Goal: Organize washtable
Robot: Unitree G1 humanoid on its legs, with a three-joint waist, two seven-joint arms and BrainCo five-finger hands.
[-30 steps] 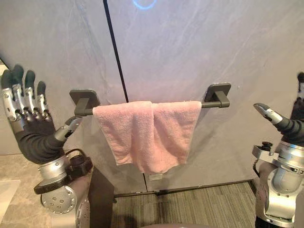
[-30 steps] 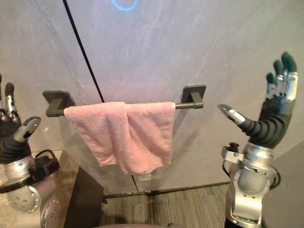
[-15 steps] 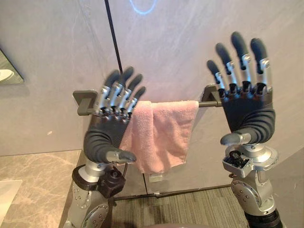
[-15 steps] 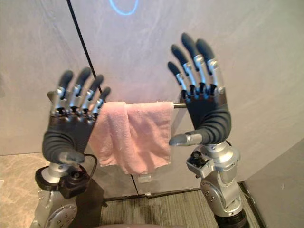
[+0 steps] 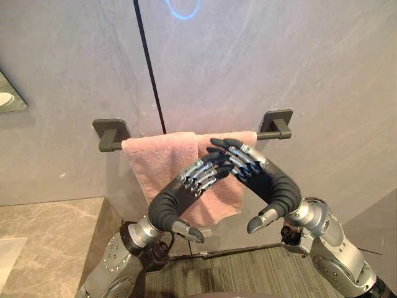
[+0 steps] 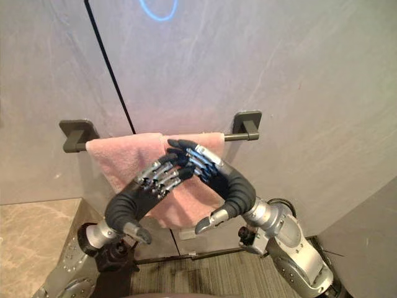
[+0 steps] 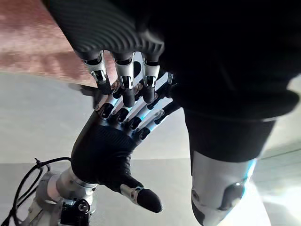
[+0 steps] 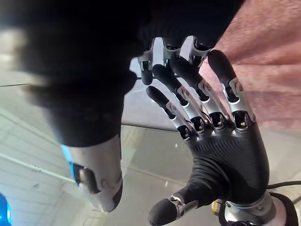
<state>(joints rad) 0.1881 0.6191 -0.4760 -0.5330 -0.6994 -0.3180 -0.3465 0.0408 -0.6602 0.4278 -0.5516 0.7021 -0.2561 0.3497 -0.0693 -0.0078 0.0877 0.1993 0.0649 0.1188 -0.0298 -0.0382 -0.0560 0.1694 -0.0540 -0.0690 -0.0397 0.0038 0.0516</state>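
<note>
Pink terry cloth is the job in hand: a towel (image 5: 155, 164) hangs doubled over a dark rail (image 5: 273, 135) on a grey wall (image 5: 322, 68). It is spread from the rail's left bracket and leaves only a short stretch bare at the right end, so evening it out looks like the step under way. Below the rail and well to its left lies a corner of the marbled bench (image 5: 43, 230). Beneath the rail, the robot's left hand (image 5: 180, 195) slants up in front of the towel, its fingers (image 5: 201, 174) straight, spread and holding nothing. To its right, the right hand (image 5: 267, 180) leans the opposite way, its fingers (image 5: 239, 155) likewise extended and empty. The two sets of fingertips cross just under the rail, forming a peak over the towel's middle. Whether any tip presses the cloth cannot be told. Both thumbs hang loose beneath. By the pose, the hands seem placed to meet the towel at its fold, not yet to grip it.
</note>
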